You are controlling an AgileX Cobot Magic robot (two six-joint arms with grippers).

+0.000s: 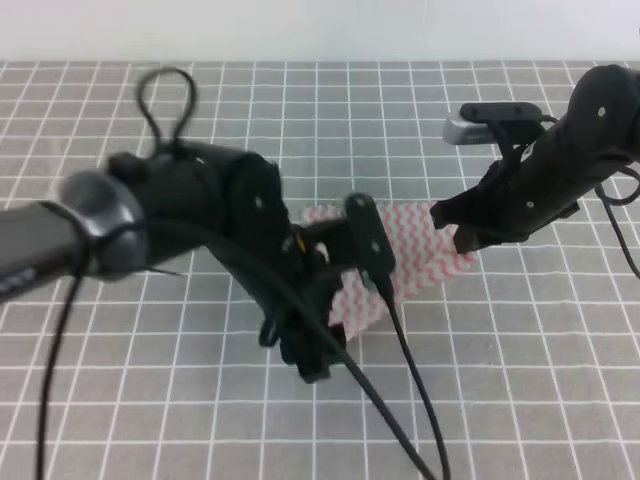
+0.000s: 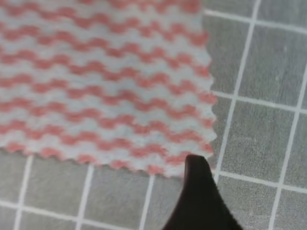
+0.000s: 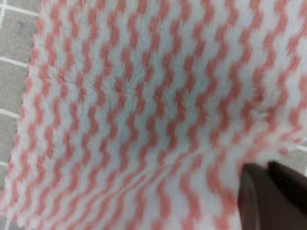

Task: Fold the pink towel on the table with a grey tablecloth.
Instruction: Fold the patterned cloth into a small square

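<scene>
The pink towel (image 1: 415, 262) with its wavy pink-and-white stripes lies on the table with a grey tablecloth (image 1: 520, 380), partly hidden by my left arm. My right gripper (image 1: 453, 238) is at the towel's far right corner. In the right wrist view its fingers (image 3: 268, 199) are pressed together on the towel (image 3: 144, 110), which creases and rises toward them. My left gripper (image 1: 318, 360) is at the near corner. The left wrist view shows only one dark fingertip (image 2: 197, 196), touching the jagged edge of the flat towel (image 2: 100, 86).
The white-gridded cloth (image 2: 259, 129) runs on all sides of the towel. Black cables (image 1: 420, 400) trail from the left arm toward the front edge, and a cable loop (image 1: 165, 100) stands above it. A white wall (image 1: 320, 28) lies behind.
</scene>
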